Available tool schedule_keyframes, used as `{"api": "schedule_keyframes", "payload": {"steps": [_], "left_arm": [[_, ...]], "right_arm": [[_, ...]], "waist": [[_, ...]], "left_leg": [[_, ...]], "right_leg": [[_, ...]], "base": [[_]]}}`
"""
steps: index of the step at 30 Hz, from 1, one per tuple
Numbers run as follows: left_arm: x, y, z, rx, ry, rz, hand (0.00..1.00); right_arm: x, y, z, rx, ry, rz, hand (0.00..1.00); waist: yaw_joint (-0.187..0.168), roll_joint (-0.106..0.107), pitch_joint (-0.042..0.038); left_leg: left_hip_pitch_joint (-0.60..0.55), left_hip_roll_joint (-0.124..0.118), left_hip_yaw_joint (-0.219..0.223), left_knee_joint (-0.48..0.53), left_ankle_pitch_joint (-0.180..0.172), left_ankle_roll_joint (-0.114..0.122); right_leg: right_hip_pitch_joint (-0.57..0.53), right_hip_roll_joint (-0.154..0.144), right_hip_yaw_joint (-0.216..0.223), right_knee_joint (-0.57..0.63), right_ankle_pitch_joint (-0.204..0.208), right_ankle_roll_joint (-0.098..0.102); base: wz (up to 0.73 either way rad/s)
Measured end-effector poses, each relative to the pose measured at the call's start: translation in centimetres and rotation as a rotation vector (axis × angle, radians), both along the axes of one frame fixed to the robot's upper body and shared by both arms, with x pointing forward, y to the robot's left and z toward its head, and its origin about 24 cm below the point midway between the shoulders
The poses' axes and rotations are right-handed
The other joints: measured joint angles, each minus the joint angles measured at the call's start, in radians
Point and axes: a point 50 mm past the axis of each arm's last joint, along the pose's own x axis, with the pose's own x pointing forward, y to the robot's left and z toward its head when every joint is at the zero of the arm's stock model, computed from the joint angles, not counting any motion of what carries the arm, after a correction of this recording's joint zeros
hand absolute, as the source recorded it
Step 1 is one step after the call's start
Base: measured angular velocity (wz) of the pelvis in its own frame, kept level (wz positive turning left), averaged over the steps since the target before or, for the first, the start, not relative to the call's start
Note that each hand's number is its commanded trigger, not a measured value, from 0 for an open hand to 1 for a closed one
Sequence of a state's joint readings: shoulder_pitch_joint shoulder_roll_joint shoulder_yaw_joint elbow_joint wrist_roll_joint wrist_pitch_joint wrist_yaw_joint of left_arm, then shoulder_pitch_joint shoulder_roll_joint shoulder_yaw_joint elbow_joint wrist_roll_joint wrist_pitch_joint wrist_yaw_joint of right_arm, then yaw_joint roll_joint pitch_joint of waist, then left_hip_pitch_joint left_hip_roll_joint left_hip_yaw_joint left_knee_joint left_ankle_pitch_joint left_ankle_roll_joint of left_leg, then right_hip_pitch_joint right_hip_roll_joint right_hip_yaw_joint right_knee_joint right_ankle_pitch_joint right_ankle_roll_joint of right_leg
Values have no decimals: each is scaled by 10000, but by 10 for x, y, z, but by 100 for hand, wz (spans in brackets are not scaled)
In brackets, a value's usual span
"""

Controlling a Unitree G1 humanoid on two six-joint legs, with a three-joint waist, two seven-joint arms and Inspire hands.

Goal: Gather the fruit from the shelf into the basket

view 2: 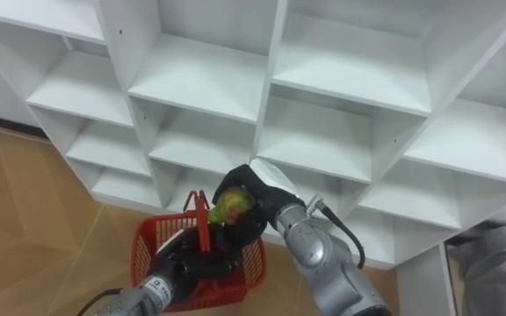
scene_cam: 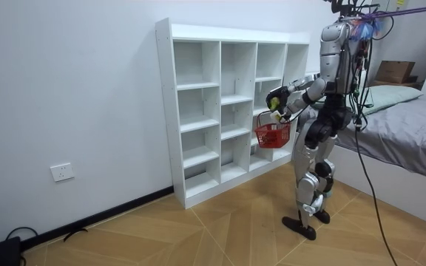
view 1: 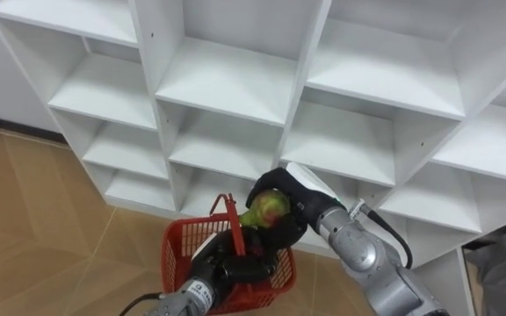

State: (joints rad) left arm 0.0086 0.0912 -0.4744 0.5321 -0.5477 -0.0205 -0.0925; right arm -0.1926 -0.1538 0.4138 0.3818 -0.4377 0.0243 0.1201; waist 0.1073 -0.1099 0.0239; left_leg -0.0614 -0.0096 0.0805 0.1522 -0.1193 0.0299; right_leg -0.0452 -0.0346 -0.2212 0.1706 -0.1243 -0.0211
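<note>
Left eye view, lower centre: a green-red fruit [view 1: 267, 209] is gripped by the right hand [view 1: 295, 198], fingers curled. The handle of the red basket [view 1: 185, 253] is clasped by the left hand [view 1: 227, 269]. Right eye view: the fruit is held over the basket's far rim. Room view: the basket is hung directly beneath it.

Has rounded silver-grey metal forearms, ending toward the white open-shelved closet [scene_cam: 166, 111] in a matte black right hand [view 1: 285, 190], white-tagged, and a black left hand [view 1: 228, 265]. Loops a thin black cable off the right forearm; farther from the closet, silver torso, black hips.
</note>
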Motion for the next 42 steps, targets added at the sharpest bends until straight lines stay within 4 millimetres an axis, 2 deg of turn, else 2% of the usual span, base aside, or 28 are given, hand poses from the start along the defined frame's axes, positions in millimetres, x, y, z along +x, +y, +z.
{"api": "schedule_keyframes", "payload": {"steps": [1, 2, 3, 4, 6, 14, 42], "left_arm": [[0, 0, 0, 5, 0, -21, 100], [0, 0, 0, 11, -6, -45, 100], [0, 0, 0, 31, -16, -75, 100], [0, 0, 0, 63, -20, -118, 100], [-1, 1, -1, 91, 18, -138, 100], [-1, 5, -2, 219, 98, -152, 100], [-1, 5, -2, 232, 143, -122, 100]], "right_arm": [[0, 0, 0, -3, 3, -1, 66], [0, 0, 0, -6, 6, -5, 53], [0, 0, 0, -6, 2, -8, 29], [0, 0, 0, -6, -1, -12, 14], [0, 0, 0, -8, 3, -3, 0], [-2, 0, -5, -95, 228, 21, 0], [-1, -1, -6, -138, 240, 4, 0]], "waist": [[29, -6, 2], [57, -14, 5], [67, -19, 8], [79, -33, 11], [91, -60, 5], [98, -188, 3], [68, -152, 28]], "left_leg": [[-5, 0, -4, 1, 0, 0], [-9, 0, -7, 3, 0, 0], [-12, -1, -9, 5, 0, 0], [-20, -3, -16, 9, 0, 0], [-36, -7, -19, 13, 0, 0], [-140, -7, -13, 37, -4, 7], [-140, 6, -20, 108, -20, -3]], "right_leg": [[0, 0, -3, 0, -1, 1], [0, -1, -6, 0, -2, 2], [0, -2, -9, 0, -3, 3], [-3, -4, -13, 0, -5, 5], [-17, -6, -13, 0, -6, 7], [-95, -8, -11, 11, -8, 9], [-66, 13, -4, 22, -10, 10]], "base": [[0], [0], [0], [0], [0], [0], [0]]}}
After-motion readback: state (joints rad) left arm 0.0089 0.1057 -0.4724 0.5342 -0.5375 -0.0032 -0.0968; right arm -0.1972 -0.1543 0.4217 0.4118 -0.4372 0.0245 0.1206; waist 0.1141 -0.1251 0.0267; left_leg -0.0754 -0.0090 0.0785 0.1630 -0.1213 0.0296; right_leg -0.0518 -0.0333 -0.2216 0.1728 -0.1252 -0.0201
